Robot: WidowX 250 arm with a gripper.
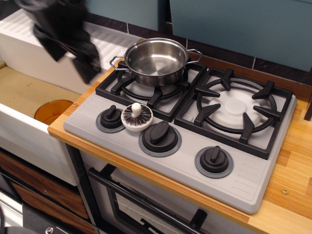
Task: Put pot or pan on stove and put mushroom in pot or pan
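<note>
Wooden surface runs under a grey stove, with a white sink to its left and blue-green cupboards behind.

On the stove are two black grates. At about 11 o'clock from the middle of the stove, the shiny pot sits on the left grate. It stands upright and looks empty inside. So the first job, putting the pot on the stove, looks done.

At about 8 o'clock from the stove's middle, and at about 6 o'clock from the pot, is the little mushroom. It lies on the grey front part of the stove with its brown ribs and white stem facing up. It sits between the left knob and the middle knob, just beside both. It is not in the pot yet, so that job is left to do.

At about 10 o'clock in the picture, over the sink's ribbed white shelf, is the dark robot gripper. It is very blurry. I cannot tell how far apart the fingers are. They look to be holding nothing, but the blur hides that too. It is well apart from the mushroom and to the left of the pot.

I think the next move is to reach down to the mushroom, pick it up, and drop it in the pot.
</note>
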